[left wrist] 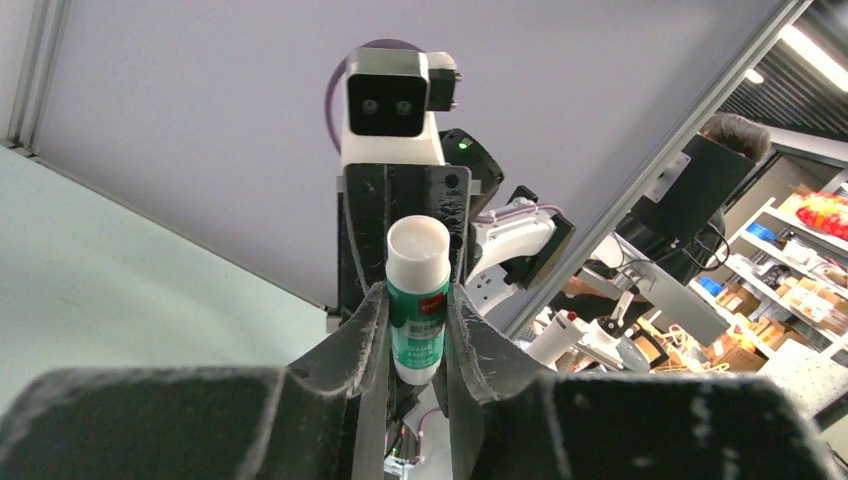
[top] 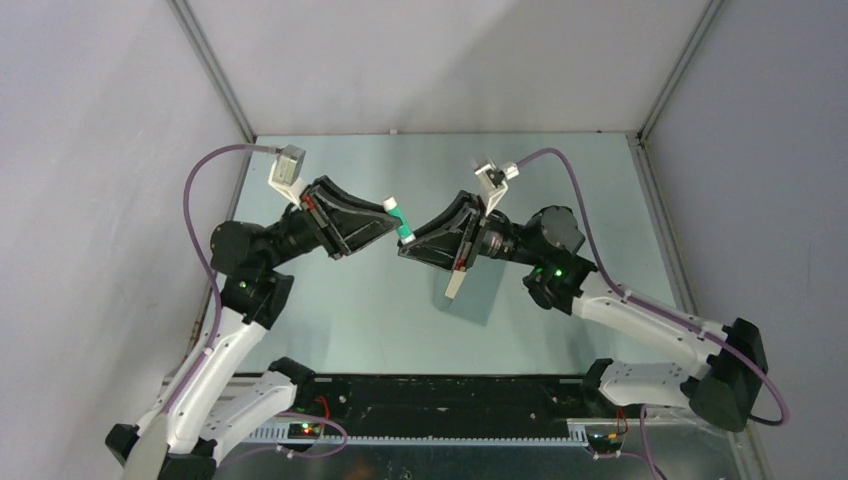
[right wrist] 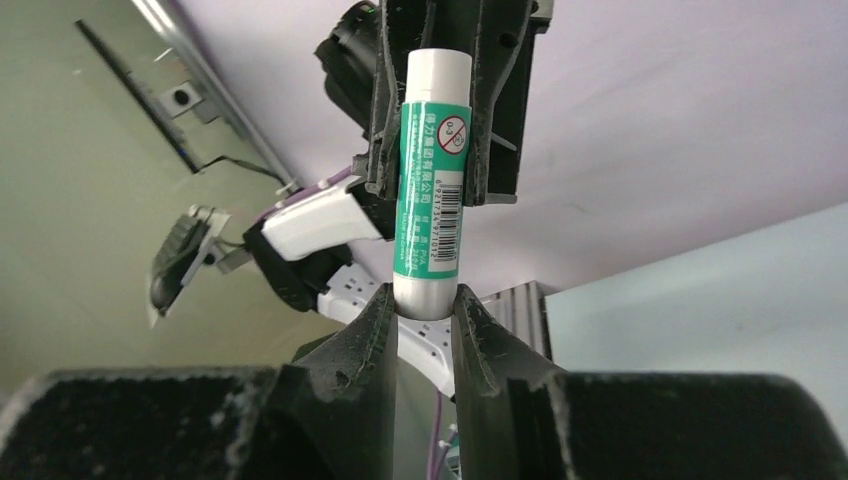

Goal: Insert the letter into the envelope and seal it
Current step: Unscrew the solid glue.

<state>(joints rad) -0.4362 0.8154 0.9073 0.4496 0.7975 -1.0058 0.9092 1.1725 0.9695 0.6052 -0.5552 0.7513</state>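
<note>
A glue stick, white with a green label, hangs in the air over the middle of the table between both arms. My left gripper is shut on its labelled body. My right gripper is shut on its other end. In the right wrist view the left gripper's fingers clasp the stick's far part. A narrow tan strip of the right gripper shows over the table. The envelope below it is a faint teal-grey patch, hard to tell from the tabletop.
Grey walls and metal frame posts close in the pale green table at the back and sides. A black rail runs along the near edge between the arm bases. Purple cables loop off both wrists.
</note>
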